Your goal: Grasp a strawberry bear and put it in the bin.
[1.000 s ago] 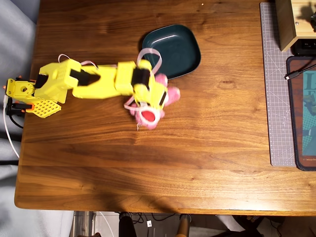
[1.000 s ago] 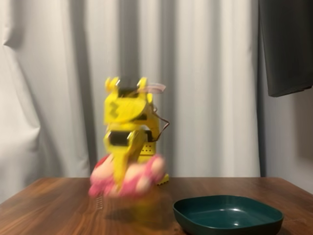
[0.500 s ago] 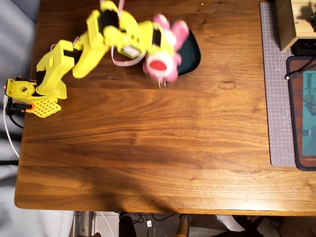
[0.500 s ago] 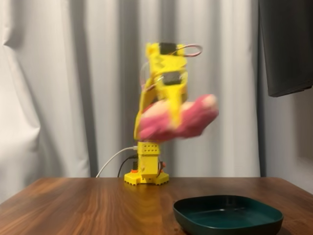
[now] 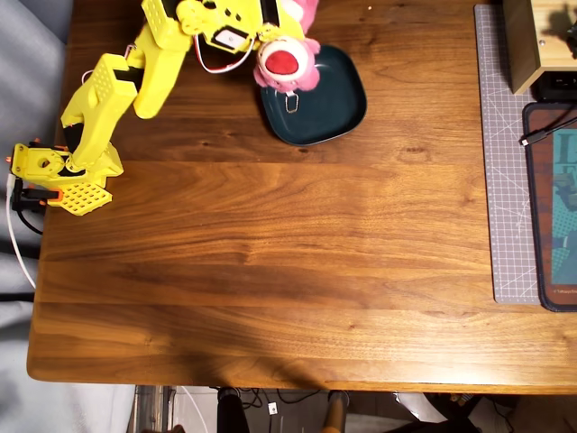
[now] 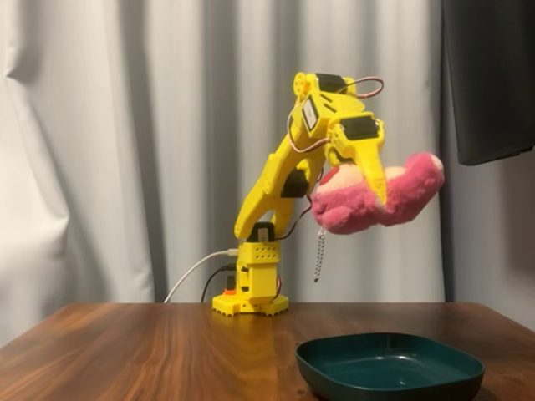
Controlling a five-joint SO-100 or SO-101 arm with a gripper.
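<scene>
the wooden surface (image 5: 270, 253) fills most of the overhead view, with white curtains (image 6: 100, 150) hanging behind it in the fixed view. a grey cutting mat (image 5: 503, 162) lies along its 3 o'clock edge in the overhead view, with a tan wooden box (image 5: 532, 41) at about 1 o'clock. the yellow arm (image 6: 280, 180) rises from its base (image 5: 54, 171) at 9 o'clock in the overhead view and stretches toward 12 o'clock; in the fixed view it leans up and to the right, with the wrist bent downward at the top. the claw (image 6: 368, 180) is clamped narrowly on the strawberry bear (image 6: 376, 200), one yellow finger (image 6: 374, 171) pressing across the plush body, so the bear hangs in the air well above the surface. in the overhead view the bear (image 5: 287, 61) shows its red nose upward and overlaps the 10 o'clock corner of the bin (image 5: 329, 104); the claw itself is partly out of that picture at the top edge. a small metal chain (image 6: 318, 255) dangles from the bear. the dark teal bin (image 6: 389, 368) rests on the surface at about 5 o'clock in the fixed view, below the held bear, and nothing lies inside it.
</scene>
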